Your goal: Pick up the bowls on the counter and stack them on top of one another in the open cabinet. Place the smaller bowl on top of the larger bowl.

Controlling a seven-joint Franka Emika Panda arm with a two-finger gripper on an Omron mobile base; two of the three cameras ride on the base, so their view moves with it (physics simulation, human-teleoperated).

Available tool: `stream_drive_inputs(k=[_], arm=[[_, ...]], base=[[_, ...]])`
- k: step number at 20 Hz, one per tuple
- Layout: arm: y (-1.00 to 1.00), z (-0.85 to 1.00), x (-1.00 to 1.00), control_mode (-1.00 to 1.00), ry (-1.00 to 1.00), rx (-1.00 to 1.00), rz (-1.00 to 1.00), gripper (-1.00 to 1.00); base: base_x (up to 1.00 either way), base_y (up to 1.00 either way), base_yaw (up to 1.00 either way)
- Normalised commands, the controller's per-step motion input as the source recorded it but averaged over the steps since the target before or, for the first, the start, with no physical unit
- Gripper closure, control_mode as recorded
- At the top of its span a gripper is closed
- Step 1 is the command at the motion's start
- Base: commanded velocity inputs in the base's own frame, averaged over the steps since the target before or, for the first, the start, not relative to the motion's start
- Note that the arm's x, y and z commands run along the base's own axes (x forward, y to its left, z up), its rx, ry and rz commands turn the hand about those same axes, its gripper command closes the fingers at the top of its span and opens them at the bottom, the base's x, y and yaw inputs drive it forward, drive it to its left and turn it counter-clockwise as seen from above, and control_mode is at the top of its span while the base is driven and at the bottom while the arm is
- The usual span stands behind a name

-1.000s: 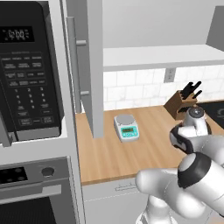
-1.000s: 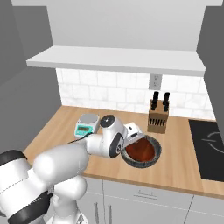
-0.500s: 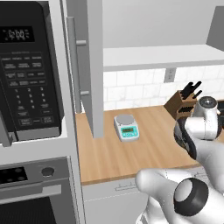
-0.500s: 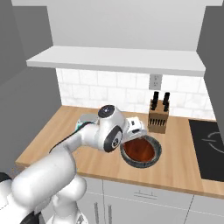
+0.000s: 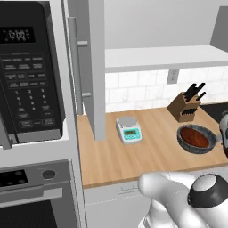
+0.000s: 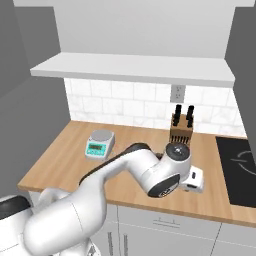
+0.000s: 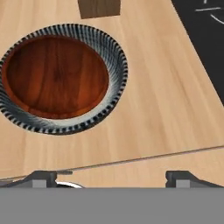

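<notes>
One countertop (image 5: 111, 156) is seen, carrying two nested bowls: one grey bowl (image 7: 117, 83) with one reddish-brown bowl (image 7: 54, 74) seated inside, beside one knife block (image 5: 182, 107). The pincer (image 7: 111, 177) is held apart, empty, above the countertop edge.

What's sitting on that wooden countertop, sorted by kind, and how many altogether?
Bowls: 2, the reddish-brown bowl nested inside the grey bowl
Kitchen scale: 1
Knife block: 1
Total: 4

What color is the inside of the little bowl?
Reddish-brown, like polished wood; the smaller bowl sits inside the larger bowl, clearest in the hand view.
</notes>
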Motion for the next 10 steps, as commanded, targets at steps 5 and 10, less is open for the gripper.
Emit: stream_drive_inputs(k=[5,10], arm=[[-0.54,-0.04,0.10,-1.00,0.00,0.42,-0.31,-1.00],[-0.22,-0.09,0.54,-1.00,0.01,0.16,-0.16,-1.00]], base=[[0.00,0.00,0.00],[0.00,0.00,0.00]])
